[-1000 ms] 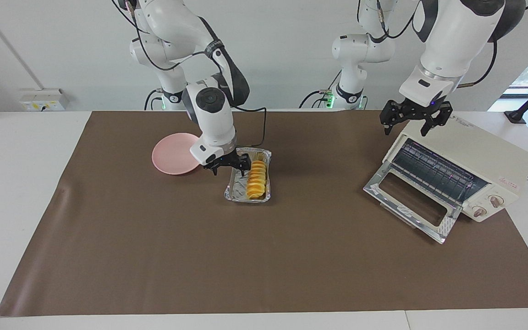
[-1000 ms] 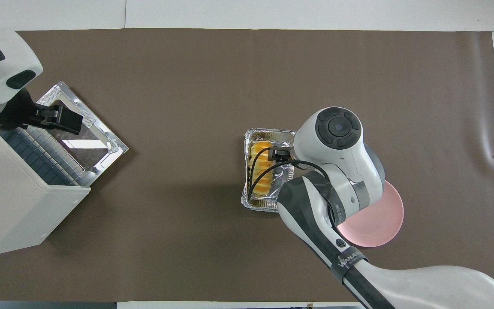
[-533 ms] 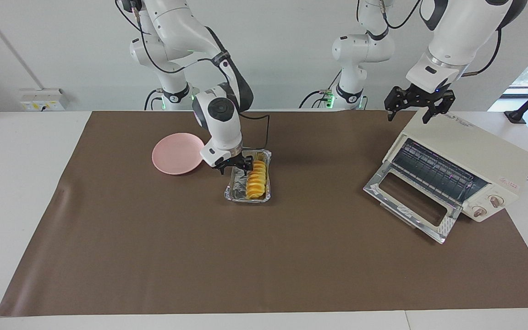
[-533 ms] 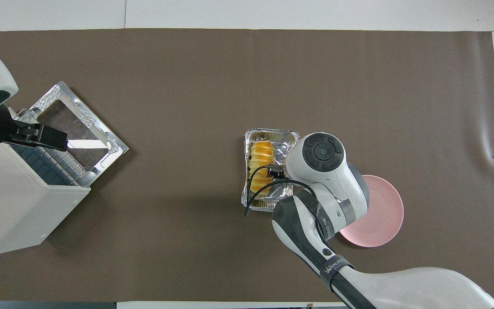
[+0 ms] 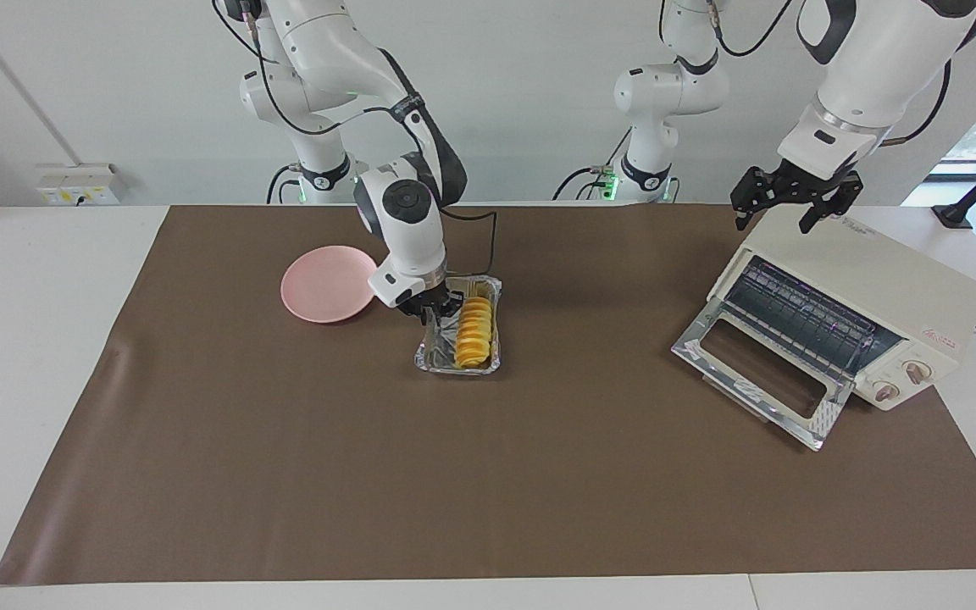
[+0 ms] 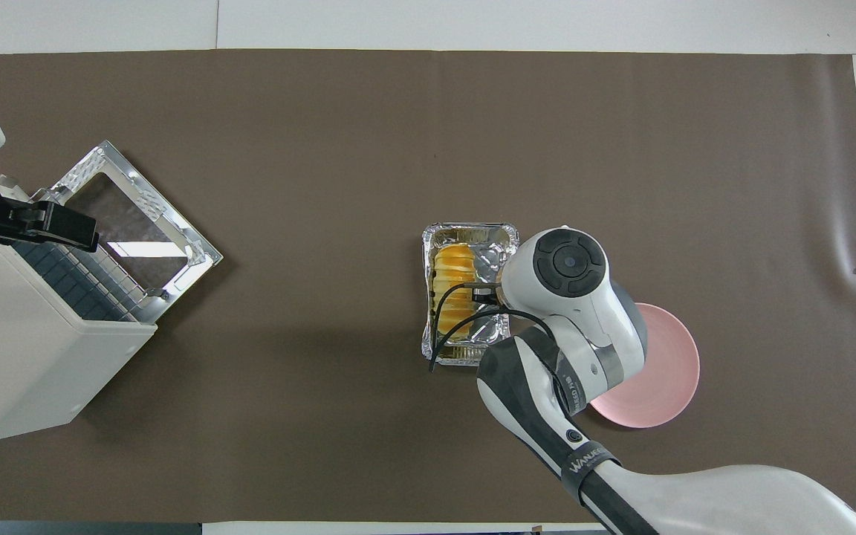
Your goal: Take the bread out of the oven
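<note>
The bread [image 5: 474,332] lies in a foil tray [image 5: 430,363] mid-table, its length running toward and away from the robots. The right gripper [image 5: 432,310] reaches into the tray just beside the loaf; I cannot tell how its fingers stand. The left gripper [image 5: 794,201] hangs spread over the oven [image 5: 869,288], whose door is down, well apart from the bread

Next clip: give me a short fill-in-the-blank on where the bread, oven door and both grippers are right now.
1. The bread lies in the foil ____.
2. The oven door hangs ____.
3. The right gripper is down at the ____ tray, beside the pink plate.
4. The left gripper is over the ____.

Missing: tray; open; foil; oven
</note>
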Motion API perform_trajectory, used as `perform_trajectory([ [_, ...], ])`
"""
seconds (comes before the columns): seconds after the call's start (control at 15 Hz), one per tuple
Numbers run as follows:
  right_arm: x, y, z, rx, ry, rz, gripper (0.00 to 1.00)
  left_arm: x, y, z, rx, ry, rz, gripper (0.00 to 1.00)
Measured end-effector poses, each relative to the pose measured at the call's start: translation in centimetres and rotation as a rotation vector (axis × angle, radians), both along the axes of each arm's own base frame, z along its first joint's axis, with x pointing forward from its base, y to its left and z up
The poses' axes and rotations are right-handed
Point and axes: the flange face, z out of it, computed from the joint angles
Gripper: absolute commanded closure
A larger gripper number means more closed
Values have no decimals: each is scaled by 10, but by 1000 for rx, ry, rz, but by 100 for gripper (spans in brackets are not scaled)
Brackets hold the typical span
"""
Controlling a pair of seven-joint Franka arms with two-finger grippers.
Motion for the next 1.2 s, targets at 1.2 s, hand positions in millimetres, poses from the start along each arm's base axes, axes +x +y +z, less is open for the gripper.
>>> perform_trajectory([
  [1.2,112,-316,41,119,-32,-1,100,-1,-1,-5,5,9,58,0],
])
